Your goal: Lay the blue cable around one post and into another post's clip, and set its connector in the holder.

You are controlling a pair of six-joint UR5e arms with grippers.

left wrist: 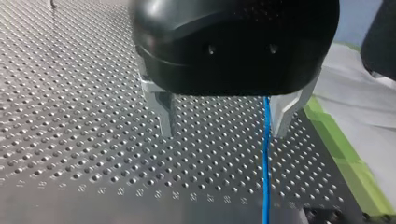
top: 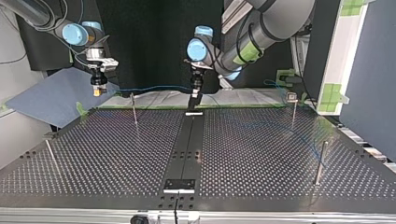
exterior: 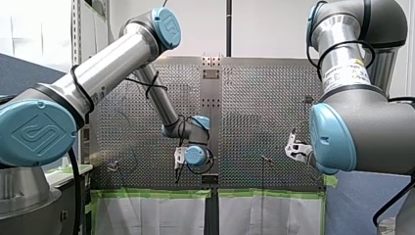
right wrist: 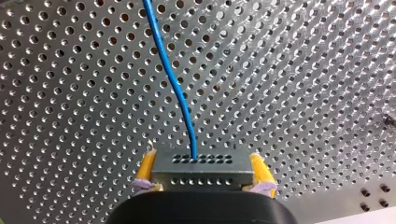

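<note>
My R arm's fingers (right wrist: 258, 171): yellow pads pinched on the grey connector (right wrist: 200, 167), one each side. From the connector's face the blue cable (right wrist: 173, 79) runs ahead of the fingers over the perforated bench (right wrist: 303, 93). My L arm's fingers (left wrist: 163, 112): metal, spread, holding nothing. Cable passes between them, just beside one finger; contact w/ it I can't tell

I take the black centre strip (top: 186, 144) of the perforated table (top: 261, 154) as my mark. My left gripper (top: 194, 97) hangs over its far end. From there the blue cable (top: 149, 87) runs nearly level to the strip's left, ending at the yellow tips of my right gripper (top: 98, 90). A thin post (top: 135, 109) stands left of the strip, just below the cable.
</note>
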